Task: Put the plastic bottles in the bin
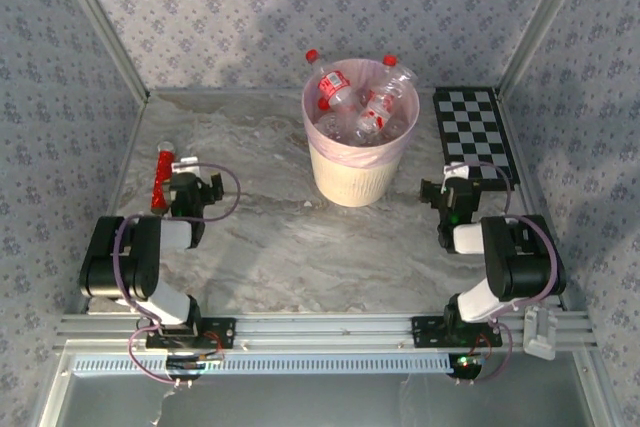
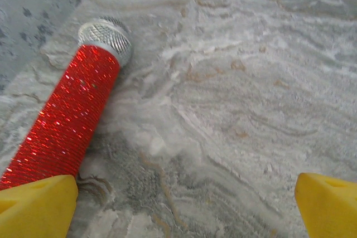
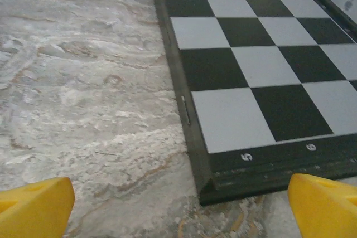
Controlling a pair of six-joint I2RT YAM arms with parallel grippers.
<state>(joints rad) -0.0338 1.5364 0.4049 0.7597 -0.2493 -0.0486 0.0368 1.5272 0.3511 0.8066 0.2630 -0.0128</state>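
Observation:
Several clear plastic bottles with red caps and red-and-white labels are piled inside the bin, a cream-white bucket with a pink liner at the back centre of the table. My left gripper rests low at the left, open, nothing between its yellow fingertips. My right gripper sits at the right, just short of the chequered board, open and empty, with its yellow fingertips wide apart.
A glittery red tube with a silvery mesh end lies on the marble table just ahead and left of the left gripper, also seen from above as a red tube. A black-and-white chequered board lies flat at the right back.

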